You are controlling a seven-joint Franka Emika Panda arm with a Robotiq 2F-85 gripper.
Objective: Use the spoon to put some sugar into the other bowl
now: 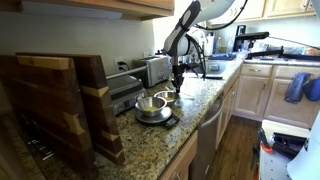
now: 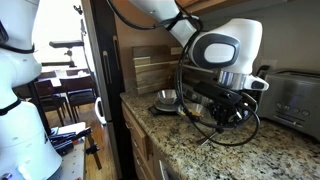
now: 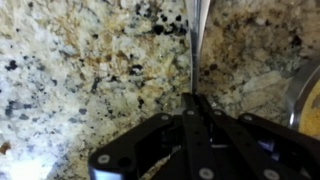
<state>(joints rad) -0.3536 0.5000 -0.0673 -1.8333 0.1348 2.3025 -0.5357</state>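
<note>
Gripping the thin spoon (image 3: 197, 35) with the end effector (image 3: 195, 100) clamped tight, staying low over the speckled surface (image 3: 80, 60), near a bowl (image 3: 306, 95) at the wrist view's right edge.

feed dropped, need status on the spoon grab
Gripper shut on spoon handle, above counter. Bowl close beside it. Nothing seen in the way.

Spoon (image 3: 198, 35): a thin metallic handle that ran straight up to the top edge of the wrist view, its lower end clamped in my gripper (image 3: 195, 98). Larger bowl (image 1: 150, 105) and smaller bowl (image 1: 168, 97) stood upright, just beside each other, at the centre of an exterior view; their contents were unclear.
</note>
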